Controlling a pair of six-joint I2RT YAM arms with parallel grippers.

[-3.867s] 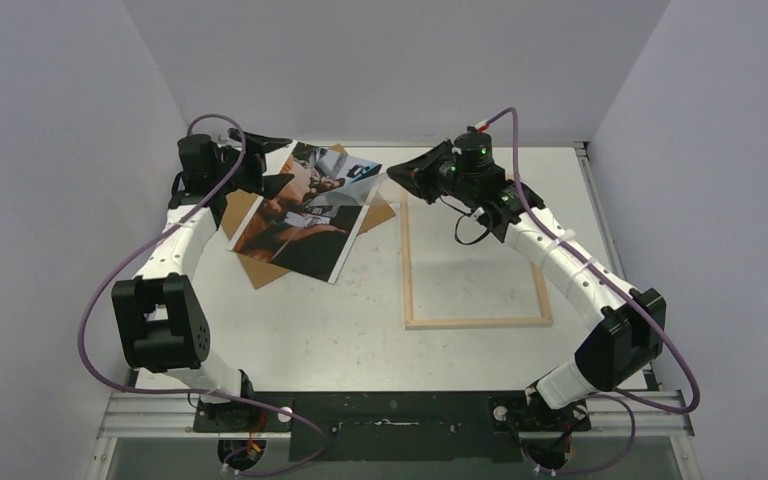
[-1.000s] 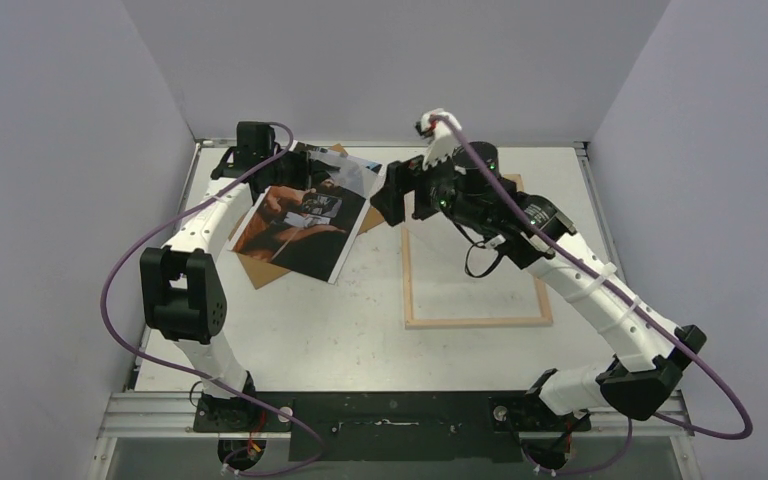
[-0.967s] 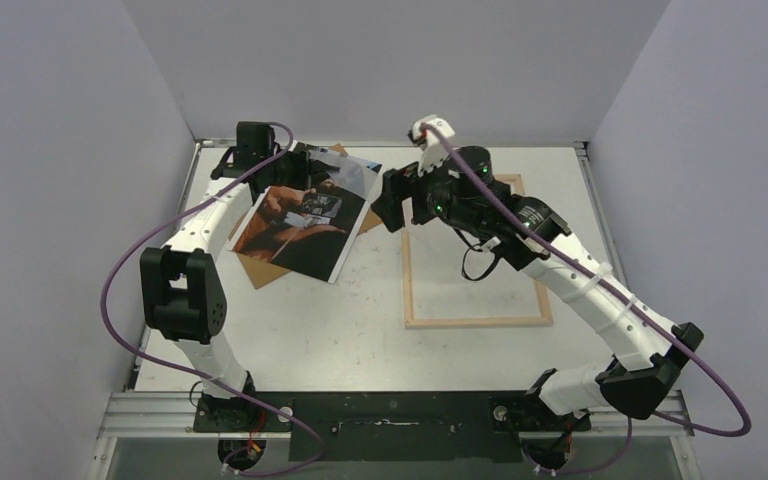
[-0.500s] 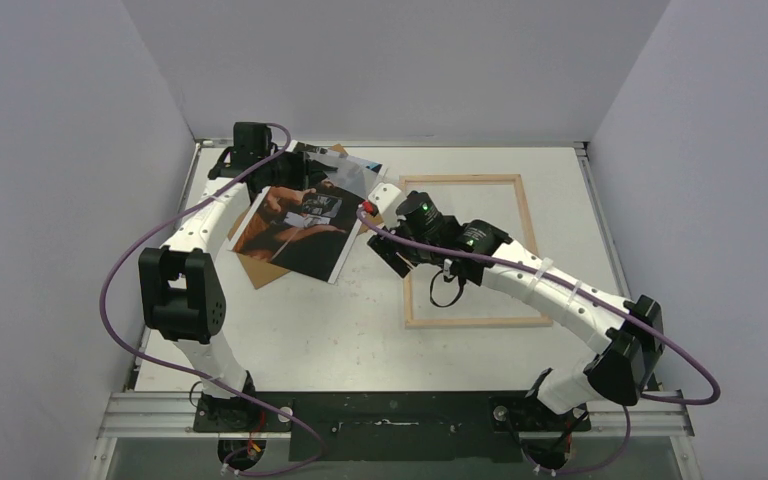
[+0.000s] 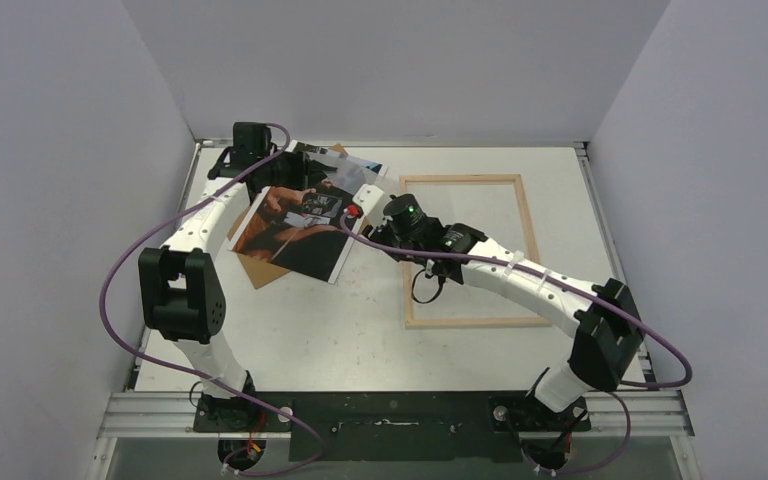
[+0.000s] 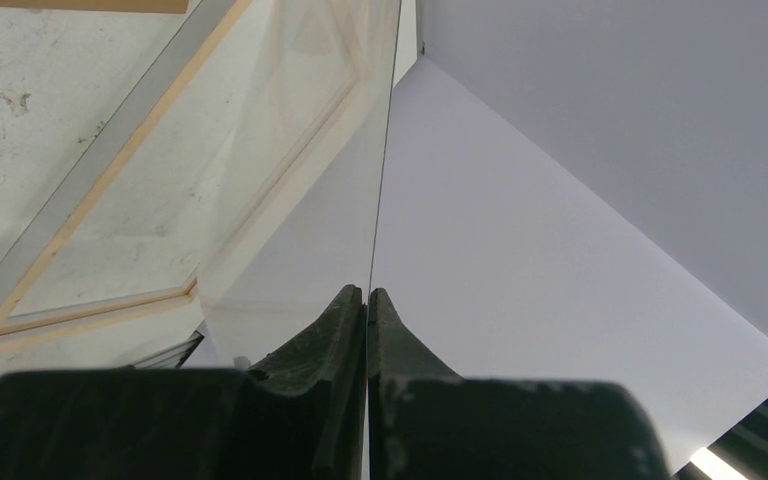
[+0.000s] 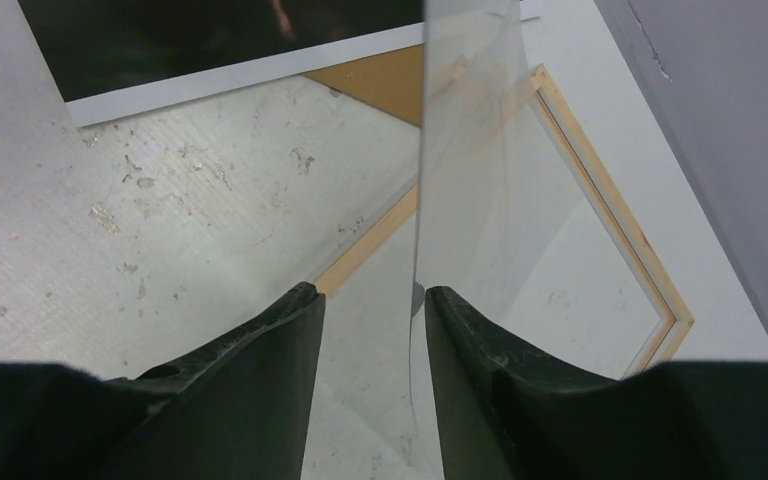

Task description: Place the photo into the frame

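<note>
The photo [image 5: 295, 220] lies flat at the back left on a brown hardboard sheet [image 5: 260, 270]. To its right lies the frame [image 5: 475, 322], a pale wood rim. My left gripper [image 6: 367, 292] is shut on the edge of a thin clear pane [image 6: 290, 180], held up on edge above the photo. My right gripper [image 7: 370, 292] is open, and the pane's other edge [image 7: 465, 150] stands between its fingers, closer to the right finger [image 7: 460, 330]. In the top view the left gripper [image 5: 278, 172] is over the photo's far corner. The right gripper [image 5: 372, 232] is between photo and frame.
The white table [image 7: 160, 220] is speckled and bounded by pale walls on three sides. A corner of the hardboard [image 7: 380, 85] sticks out from under the photo [image 7: 210, 35] near the frame's rim [image 7: 600, 150]. A purple cable loops off each arm.
My right arm has swung down and left from the frame's far-left corner to the pane's edge, and its jaws, shut before, are now open around it. The left arm has moved right and closed on the pane.
</note>
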